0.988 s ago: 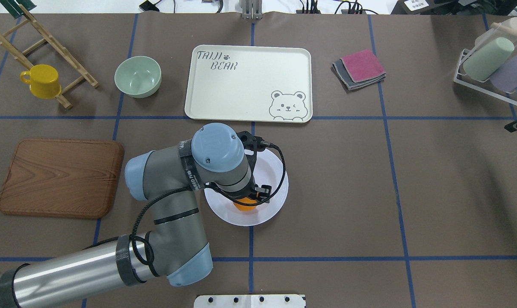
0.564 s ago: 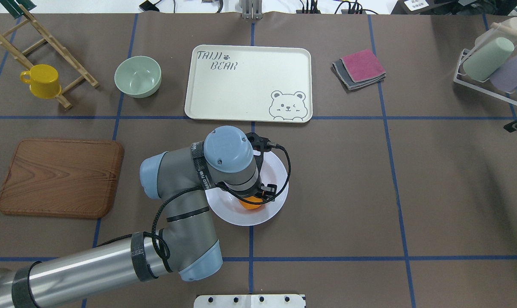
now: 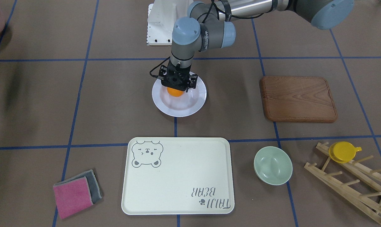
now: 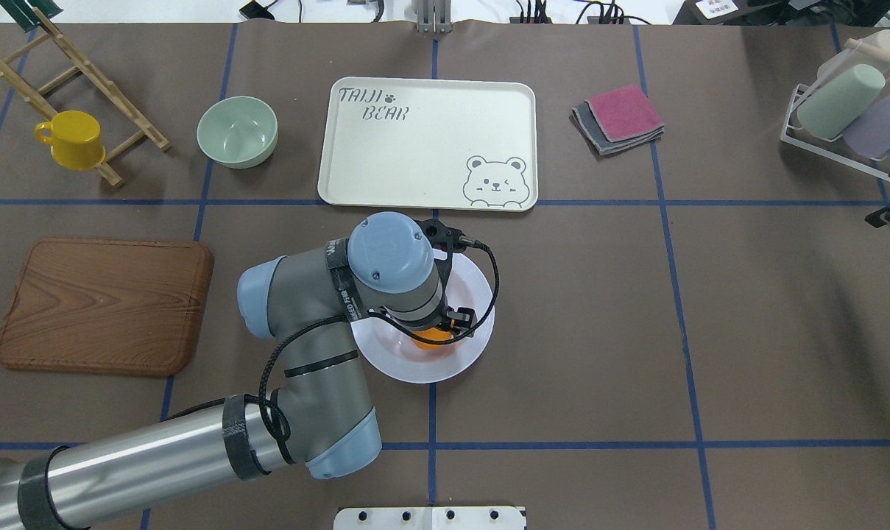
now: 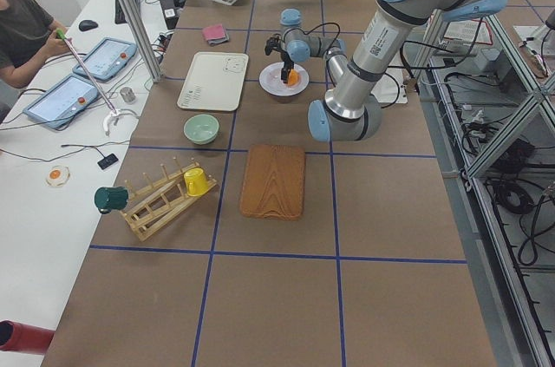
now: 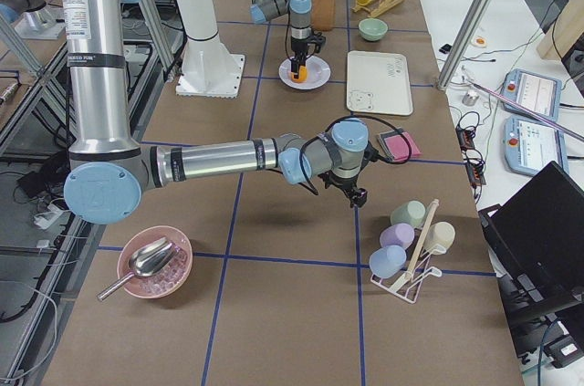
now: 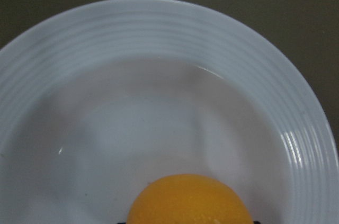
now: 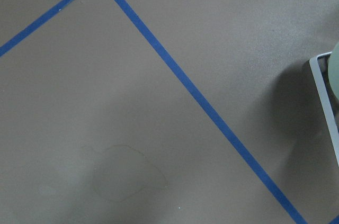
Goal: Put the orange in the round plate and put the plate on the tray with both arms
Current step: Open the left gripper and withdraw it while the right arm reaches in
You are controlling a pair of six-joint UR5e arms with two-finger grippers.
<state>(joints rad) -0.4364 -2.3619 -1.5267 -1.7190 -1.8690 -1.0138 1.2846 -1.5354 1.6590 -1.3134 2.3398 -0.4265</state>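
Observation:
The white round plate [image 4: 415, 372] lies on the table just in front of the cream tray [image 4: 422, 140]. My left gripper [image 3: 176, 87] points straight down over the plate and is opening around the orange [image 3: 174, 92]. The orange [image 7: 188, 200] is low at the plate's [image 7: 159, 38] well; whether it touches the bottom I cannot tell. The tray [image 3: 177, 179] carries nothing. My right gripper [image 6: 358, 198] shows best in the exterior right view, hovering over the table near the cup rack, and I cannot tell whether it is open or shut.
A pale-green bowl [image 4: 237, 131] stands left of the tray. A wooden board [image 4: 104, 305] lies at the left, and a yellow cup [image 4: 73, 138] hangs on a wooden rack. Folded cloths [image 4: 620, 118] lie right of the tray. A cup rack [image 4: 849, 110] stands at the far right.
My left gripper has shifted a little to the right and toward the tray over the plate, and has opened wider around the orange. The plate has moved slightly toward the tray.

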